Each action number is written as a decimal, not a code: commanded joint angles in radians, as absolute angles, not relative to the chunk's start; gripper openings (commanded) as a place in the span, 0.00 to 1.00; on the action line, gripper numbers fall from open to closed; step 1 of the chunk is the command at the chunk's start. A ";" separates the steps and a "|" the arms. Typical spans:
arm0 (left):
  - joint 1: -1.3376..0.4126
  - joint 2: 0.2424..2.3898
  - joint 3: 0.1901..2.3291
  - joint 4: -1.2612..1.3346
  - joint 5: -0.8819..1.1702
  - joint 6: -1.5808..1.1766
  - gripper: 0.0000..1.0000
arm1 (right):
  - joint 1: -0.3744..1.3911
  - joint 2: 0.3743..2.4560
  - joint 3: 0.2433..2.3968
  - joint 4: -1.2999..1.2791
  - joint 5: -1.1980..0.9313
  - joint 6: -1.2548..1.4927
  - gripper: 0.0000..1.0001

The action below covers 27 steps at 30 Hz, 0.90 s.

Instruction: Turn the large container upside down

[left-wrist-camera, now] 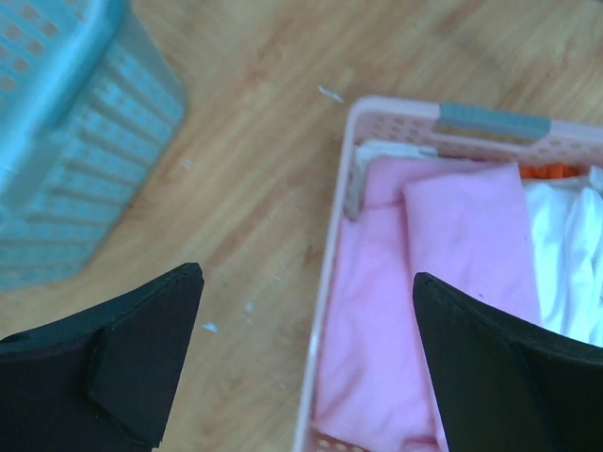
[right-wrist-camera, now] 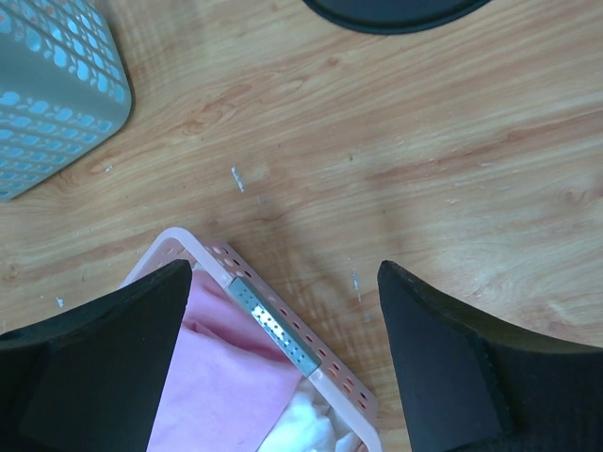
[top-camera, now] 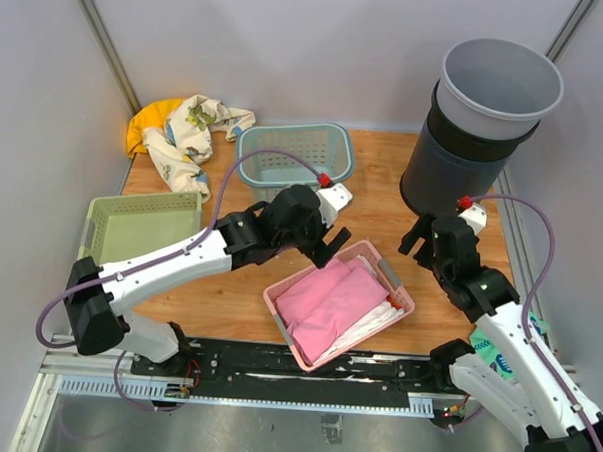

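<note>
Top external: bin (top-camera: 462,165) upright at 1 o'clock, mouth up, untouched; flip not begun. Left gripper (top-camera: 329,241) spread, empty, above basket (top-camera: 285,330); right gripper (top-camera: 423,241) spread, empty, near bin.

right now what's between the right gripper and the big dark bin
Nothing but bare wooden tabletop separates the right gripper from the large container, shown clearly in the right wrist view.

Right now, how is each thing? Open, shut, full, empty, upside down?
Bin: upright, mouth up, not yet flipped.
Pink basket: upright, laundry inside.
Blue basket: upright, empty.
Green basket: upright, empty.
Cloth pile: crumpled, far left.
Left gripper: open, holding nothing.
Right gripper: open, holding nothing.
</note>
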<state>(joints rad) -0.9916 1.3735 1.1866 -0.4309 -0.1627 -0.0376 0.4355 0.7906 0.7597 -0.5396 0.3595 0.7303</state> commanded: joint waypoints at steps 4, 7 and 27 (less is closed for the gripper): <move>-0.840 1.504 1.460 -0.515 -0.140 0.179 0.99 | 0.422 0.718 0.749 -0.548 0.439 0.639 0.83; -0.782 1.576 1.537 -0.519 -0.108 0.207 0.99 | 0.422 0.721 0.753 -0.549 0.437 0.629 0.83; -0.673 1.785 1.647 -0.563 -0.021 0.211 0.99 | 0.422 0.738 0.746 -0.549 0.391 0.635 0.83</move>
